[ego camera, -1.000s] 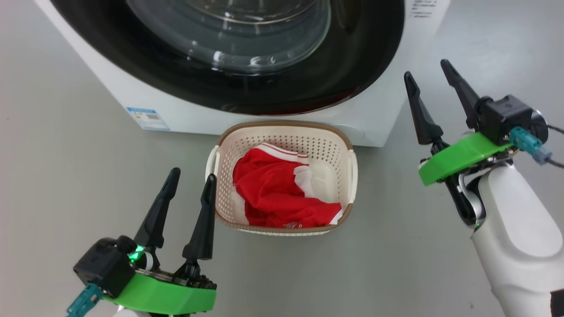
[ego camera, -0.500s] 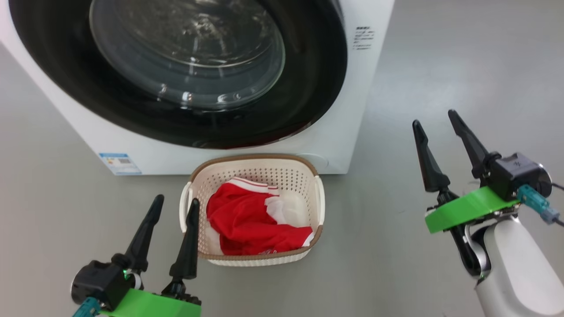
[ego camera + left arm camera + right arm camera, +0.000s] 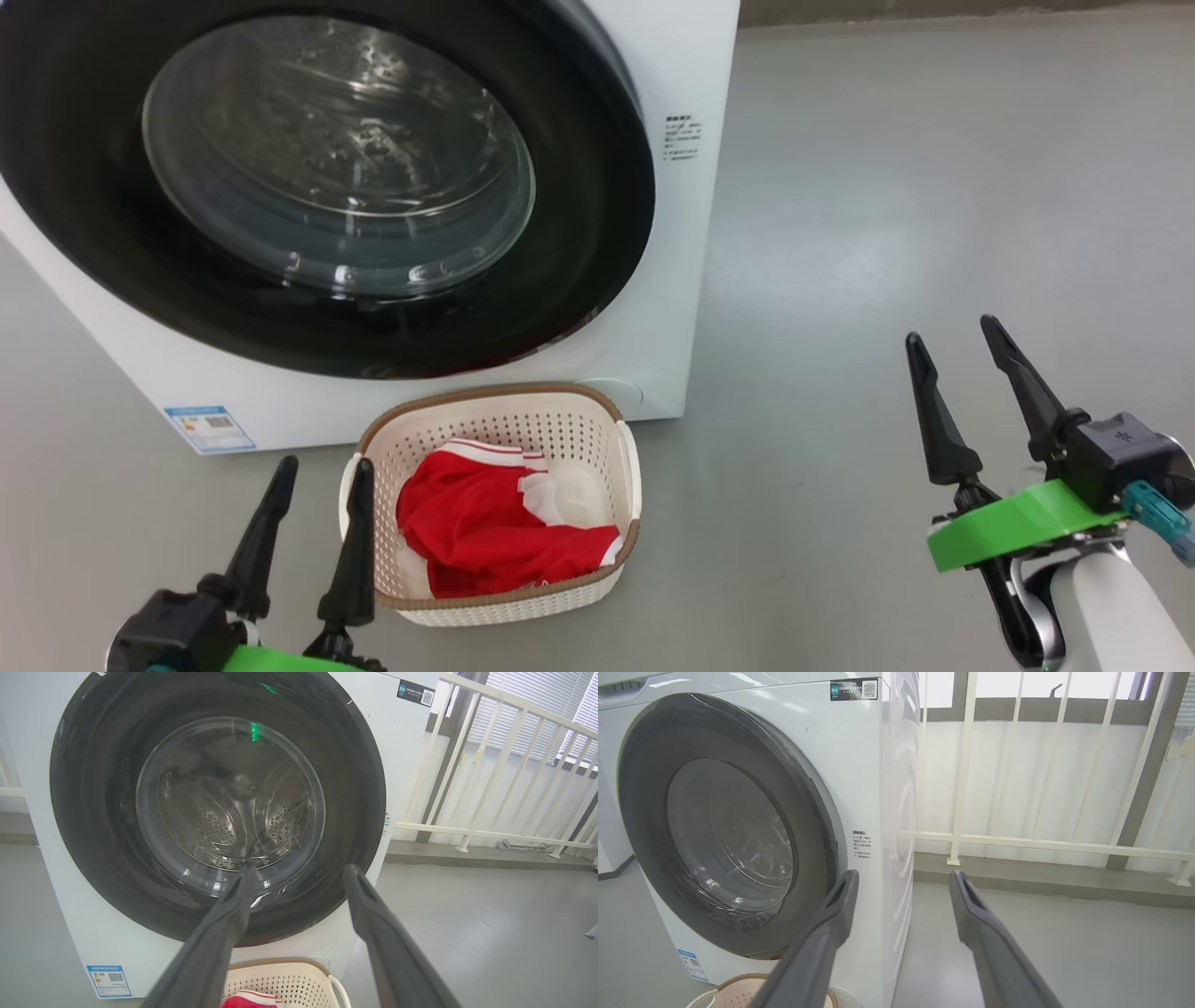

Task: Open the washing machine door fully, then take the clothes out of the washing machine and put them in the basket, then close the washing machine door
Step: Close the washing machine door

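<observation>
left hand (image 3: 323, 465) – 2 fingers apart, empty | right hand (image 3: 950, 329) – 2 fingers apart, empty

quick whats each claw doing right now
Left claw: open, holding nothing.
Right claw: open, holding nothing.

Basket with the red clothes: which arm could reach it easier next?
Left, probably. The left gripper stands open right beside the basket; the right gripper is far off over the floor.
</observation>
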Available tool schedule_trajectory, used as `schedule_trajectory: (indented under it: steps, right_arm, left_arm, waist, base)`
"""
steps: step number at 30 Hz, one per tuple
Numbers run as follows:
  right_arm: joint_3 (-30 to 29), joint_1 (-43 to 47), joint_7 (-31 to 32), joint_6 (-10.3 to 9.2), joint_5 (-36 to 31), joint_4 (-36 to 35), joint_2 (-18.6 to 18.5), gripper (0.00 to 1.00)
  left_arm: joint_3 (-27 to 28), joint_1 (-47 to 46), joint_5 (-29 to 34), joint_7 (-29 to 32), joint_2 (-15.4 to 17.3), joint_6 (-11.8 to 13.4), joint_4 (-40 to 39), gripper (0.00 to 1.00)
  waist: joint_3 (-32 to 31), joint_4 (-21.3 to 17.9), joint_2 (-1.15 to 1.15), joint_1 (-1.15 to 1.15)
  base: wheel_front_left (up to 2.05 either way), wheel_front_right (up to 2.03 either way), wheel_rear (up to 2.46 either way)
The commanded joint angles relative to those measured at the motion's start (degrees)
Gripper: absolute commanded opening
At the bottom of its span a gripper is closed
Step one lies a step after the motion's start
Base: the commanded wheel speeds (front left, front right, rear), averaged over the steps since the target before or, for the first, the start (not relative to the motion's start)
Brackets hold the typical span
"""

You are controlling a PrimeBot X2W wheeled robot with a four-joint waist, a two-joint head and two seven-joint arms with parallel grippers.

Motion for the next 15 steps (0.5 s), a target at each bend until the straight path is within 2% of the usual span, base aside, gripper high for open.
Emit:
schedule_trajectory:
  steps: [1, 15]
  right_arm:
    - [0.6, 0.4, -0.4, -0.21, -0.2, -2.2, 0.1, 1.0]
    - [-0.7, 9.5, -0.4, -0.21, -1.4, -8.4, 0.9, 1.0]
  left_arm:
    - [2.4, 0.1, 1.1, -0.7, 0.9, 0.3, -1.4, 1.0]
    - [4.1, 3.9, 4.0, -0.7, 1.4, 0.4, -0.5, 1.0]
  waist:
    - [-1.2, -0.8, 0.0, 0.0]
    - [-4.4, -0.8, 0.0, 0.0]
  base:
    - [0.0, 0.0, 0.0]
    - [0.0, 0.0, 0.0]
